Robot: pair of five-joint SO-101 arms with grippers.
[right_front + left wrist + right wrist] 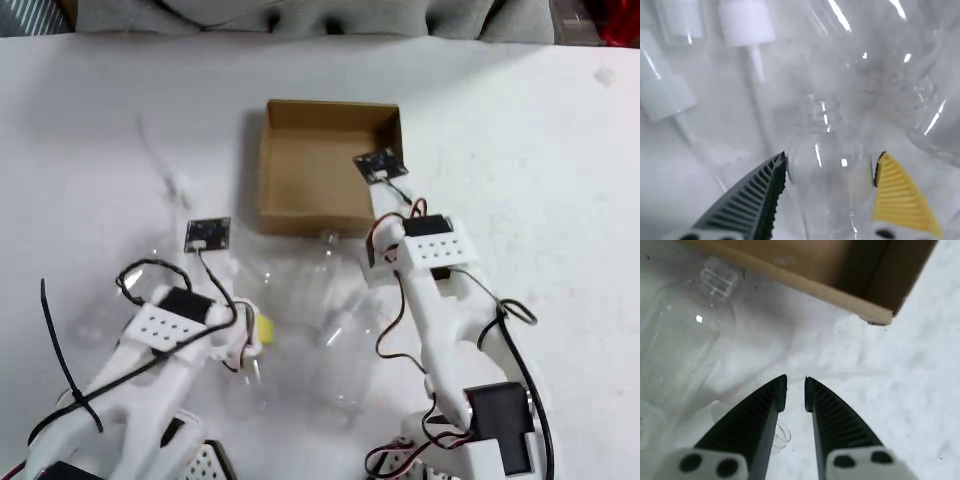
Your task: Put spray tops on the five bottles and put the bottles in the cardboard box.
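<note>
left gripper: pinching clear bottle just below its neck, dark finger one side, yellow the other
spray tops: lying beyond the held bottle's uncapped neck
right gripper: fingers nearly pressed together, nothing between
cardboard box: just ahead of right fingertips
second bottle: lying beside right gripper, uncapped neck near box wall

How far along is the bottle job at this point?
Done: nothing visible yet; the cardboard box looks empty where its floor shows. In hand: the left gripper is clamped on a topless bottle, while the right gripper holds nothing beside the box. Left: spray tops lie loose on the table, so capping and boxing apparently all remain.
</note>
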